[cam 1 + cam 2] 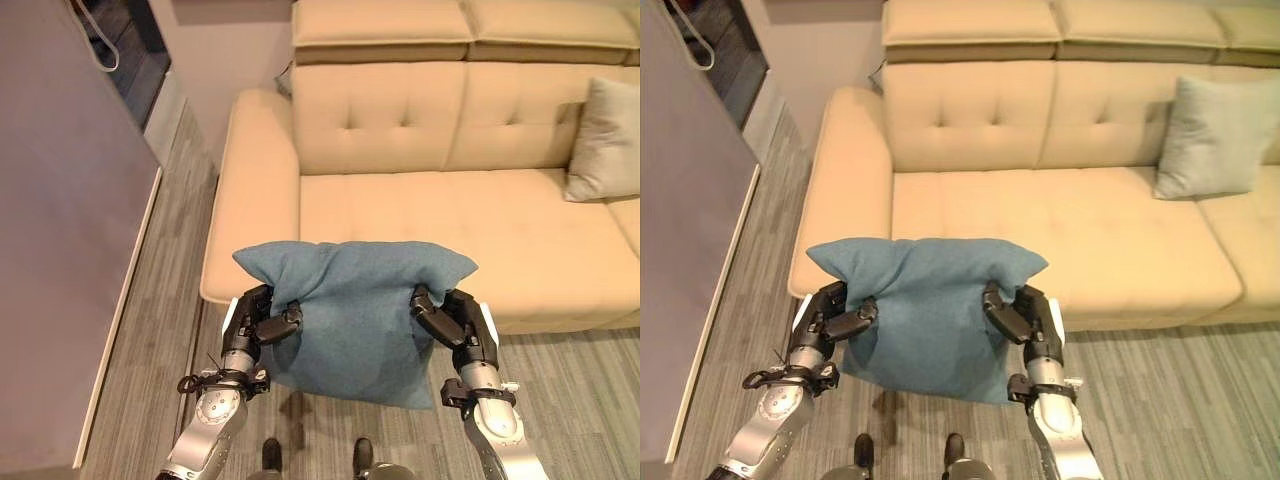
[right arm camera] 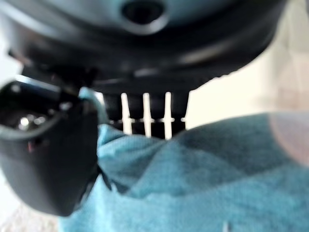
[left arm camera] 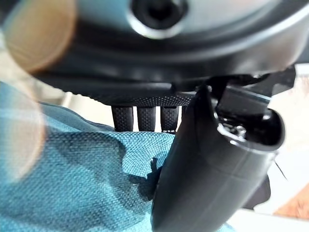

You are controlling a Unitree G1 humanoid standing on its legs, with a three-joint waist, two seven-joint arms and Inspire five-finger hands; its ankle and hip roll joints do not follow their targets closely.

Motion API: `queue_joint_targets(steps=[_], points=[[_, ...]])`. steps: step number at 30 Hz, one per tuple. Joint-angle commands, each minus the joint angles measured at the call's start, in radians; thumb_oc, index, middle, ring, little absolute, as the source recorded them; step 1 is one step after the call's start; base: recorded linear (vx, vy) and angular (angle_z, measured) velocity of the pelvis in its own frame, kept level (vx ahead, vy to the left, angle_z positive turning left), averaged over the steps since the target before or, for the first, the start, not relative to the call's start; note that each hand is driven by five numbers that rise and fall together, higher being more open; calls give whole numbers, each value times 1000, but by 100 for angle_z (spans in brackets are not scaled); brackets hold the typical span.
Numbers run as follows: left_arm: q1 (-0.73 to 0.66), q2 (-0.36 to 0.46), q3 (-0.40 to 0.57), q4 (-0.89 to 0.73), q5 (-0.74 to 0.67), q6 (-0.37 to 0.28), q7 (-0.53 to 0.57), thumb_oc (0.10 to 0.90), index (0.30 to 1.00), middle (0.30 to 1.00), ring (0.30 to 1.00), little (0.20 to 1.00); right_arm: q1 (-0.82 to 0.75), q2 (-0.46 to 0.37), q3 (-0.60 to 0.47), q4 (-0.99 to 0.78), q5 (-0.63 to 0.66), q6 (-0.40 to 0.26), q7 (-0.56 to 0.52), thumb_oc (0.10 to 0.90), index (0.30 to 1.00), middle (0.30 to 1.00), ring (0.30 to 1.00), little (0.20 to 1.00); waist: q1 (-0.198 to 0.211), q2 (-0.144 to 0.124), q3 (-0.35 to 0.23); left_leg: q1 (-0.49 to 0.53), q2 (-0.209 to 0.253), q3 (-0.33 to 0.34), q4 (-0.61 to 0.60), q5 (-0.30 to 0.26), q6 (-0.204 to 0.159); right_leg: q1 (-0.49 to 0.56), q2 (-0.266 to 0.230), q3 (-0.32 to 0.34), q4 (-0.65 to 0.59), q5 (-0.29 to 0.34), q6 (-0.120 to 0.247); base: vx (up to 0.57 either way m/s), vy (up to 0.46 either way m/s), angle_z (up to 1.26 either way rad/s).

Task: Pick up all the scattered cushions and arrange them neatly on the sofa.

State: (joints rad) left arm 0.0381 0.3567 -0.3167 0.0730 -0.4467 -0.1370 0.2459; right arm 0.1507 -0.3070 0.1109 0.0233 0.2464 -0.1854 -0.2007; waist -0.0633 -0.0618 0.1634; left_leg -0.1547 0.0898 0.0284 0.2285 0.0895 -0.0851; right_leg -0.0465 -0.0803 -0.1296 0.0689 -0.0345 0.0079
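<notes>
No text, label, number or sign can be read anywhere in these views.

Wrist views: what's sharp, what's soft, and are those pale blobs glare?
Left wrist view: the blue cushion weave and the left hand thumb are sharp; a pale out-of-focus blob smears one corner; the thumb casts a small shadow on the cloth. Right wrist view: the right hand and the cushion are soft throughout, with bright light showing between the fingers and a faint pinkish blob at one edge.
</notes>
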Motion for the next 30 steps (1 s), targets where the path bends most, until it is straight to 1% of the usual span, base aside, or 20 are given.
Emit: queue_joint_targets(steps=[1, 4, 6, 7, 8, 11, 12, 13, 15, 16, 18, 19, 20, 21, 23, 25, 27, 28, 29, 30], points=[[-129, -37, -6, -85, 56, -101, -69, 400, 300, 300, 300, 300, -111, -50, -62, -144, 11, -106, 3, 400, 300, 300, 300, 300, 1, 16, -43, -23, -81, -52, -51, -143, 12, 48, 16, -42, -103, 3, 96, 129, 104, -59], [-125, -38, 4, -82, 66, -97, -77, 400, 300, 300, 300, 300, -117, -30, -60, -138, 43, -100, 18, 400, 300, 300, 300, 300, 11, 23, -45, -24, -106, -50, -63, -142, 19, 49, 20, 1, -88, 0, 106, 133, 194, -74], [-97, -28, 11, -76, 65, -92, -86, 400, 300, 300, 300, 300, -137, -14, -39, -126, 54, -89, 39, 400, 300, 300, 300, 300, 23, 30, -60, 52, -108, -21, -111, -156, 48, 61, 9, 53, -61, -7, 119, 241, 362, -138], [-81, -14, 19, -82, 67, -89, -90, 400, 300, 300, 300, 300, -145, -2, -26, -127, 63, -82, 57, 400, 300, 300, 300, 300, 37, 33, -51, 79, -108, 4, -129, -162, 69, 40, 2, 86, 5, -12, 134, 115, 319, -161], [-78, -6, 24, -85, 67, -87, -93, 400, 300, 300, 300, 300, -150, 2, -19, -126, 64, -82, 61, 400, 300, 300, 300, 300, 40, 38, -48, 88, -111, 7, -138, -164, 79, 27, 2, 92, 33, -17, 143, 31, 240, -138], [-57, 8, 50, -90, 72, -91, -96, 400, 300, 300, 300, 300, -161, 17, 1, -115, 67, -78, 80, 400, 300, 300, 300, 300, 57, 43, -39, 118, -110, 42, -152, -174, 100, -29, -16, 81, 121, -10, 173, 24, 119, -67], [-46, 10, 63, -92, 64, -93, -96, 400, 300, 300, 300, 300, -169, 22, 13, -107, 69, -71, 88, 400, 300, 300, 300, 300, 66, 47, -34, 142, -110, 64, -167, -179, 105, -63, -39, 45, 128, 23, 191, 52, 54, -81], [-36, 9, 68, -94, 62, -94, -96, 400, 300, 300, 300, 300, -172, 20, 16, -104, 64, -68, 90, 400, 300, 300, 300, 300, 69, 50, -32, 154, -107, 75, -181, -181, 107, -83, -44, 32, 120, 38, 194, 92, 3, -88], [-30, 5, 67, -89, 58, -93, -100, 400, 300, 300, 300, 300, -176, 16, 18, -98, 58, -65, 93, 400, 300, 300, 300, 300, 67, 56, -28, 179, -108, 78, -209, -184, 110, -123, -52, -4, 62, 76, 191, 157, -87, -73], [-31, 1, 66, -83, 62, -90, -104, 400, 300, 300, 300, 300, -170, 10, 12, -97, 49, -61, 89, 400, 300, 300, 300, 300, 63, 55, -19, 192, -108, 66, -225, -180, 104, -148, -59, -39, 18, 99, 189, 200, -167, -30], [-33, -2, 61, -75, 64, -92, -116, 400, 300, 300, 300, 300, -151, 8, 3, -97, 41, -62, 94, 400, 300, 300, 300, 300, 54, 45, -26, 204, -113, 52, -239, -187, 94, -130, -61, -54, -16, 104, 183, 258, -259, 43], [-45, -16, 46, -65, 46, -90, -122, 400, 300, 300, 300, 300, -141, -2, -6, -97, 43, -65, 86, 400, 300, 300, 300, 300, 47, 43, -29, 201, -100, 34, -203, -210, 72, -112, -61, -71, -30, 109, 165, 336, -397, 67], [-57, -28, 31, -58, 41, -87, -126, 400, 300, 300, 300, 300, -132, -15, -19, -100, 48, -68, 82, 400, 300, 300, 300, 300, 40, 43, -27, 176, -79, 27, -112, -233, 44, -77, -55, -95, -50, 91, 146, 298, -394, 56], [-65, -35, 21, -57, 40, -84, -127, 400, 300, 300, 300, 300, -132, -23, -30, -103, 54, -71, 78, 400, 300, 300, 300, 300, 35, 40, -19, 143, -65, 28, -41, -234, 28, -56, -55, -109, -57, 81, 135, 164, -289, 70], [-80, -49, 11, -57, 25, -87, -125, 400, 300, 300, 300, 300, -139, -41, -42, -100, 61, -69, 62, 400, 300, 300, 300, 300, 32, 33, 0, 38, -31, 37, 141, -182, 4, -16, -50, -144, -69, 53, 104, 61, -188, 84], [-83, -49, 13, -55, 23, -86, -127, 400, 300, 300, 300, 300, -137, -43, -47, -102, 62, -68, 64, 400, 300, 300, 300, 300, 32, 32, 1, 20, -33, 38, 153, -184, 8, -6, -43, -146, -73, 42, 98, 64, -90, 14], [-84, -51, 10, -50, 26, -83, -128, 400, 300, 300, 300, 300, -134, -46, -50, -103, 57, -68, 62, 400, 300, 300, 300, 300, 41, 21, 0, -19, -60, 31, 144, -206, 21, 11, -37, -141, -81, 30, 97, 134, -87, -4], [-84, -50, 7, -46, 28, -81, -129, 400, 300, 300, 300, 300, -132, -45, -51, -101, 54, -68, 61, 400, 300, 300, 300, 300, 43, 18, -3, -32, -73, 32, 116, -212, 28, 17, -32, -140, -84, 27, 97, 106, -44, -1], [-83, -50, 6, -46, 28, -81, -129, 400, 300, 300, 300, 300, -132, -45, -51, -101, 54, -68, 61, 400, 300, 300, 300, 300, 43, 17, -3, -30, -74, 32, 113, -211, 29, 18, -33, -140, -85, 26, 98, 168, -29, -3], [-90, -46, 2, -42, 36, -73, -129, 400, 300, 300, 300, 300, -135, -48, -55, -96, 51, -67, 55, 400, 300, 300, 300, 300, 51, 15, -9, -57, -81, 44, 48, -181, 35, 37, -20, -143, -96, 20, 100, 165, -12, -7]])
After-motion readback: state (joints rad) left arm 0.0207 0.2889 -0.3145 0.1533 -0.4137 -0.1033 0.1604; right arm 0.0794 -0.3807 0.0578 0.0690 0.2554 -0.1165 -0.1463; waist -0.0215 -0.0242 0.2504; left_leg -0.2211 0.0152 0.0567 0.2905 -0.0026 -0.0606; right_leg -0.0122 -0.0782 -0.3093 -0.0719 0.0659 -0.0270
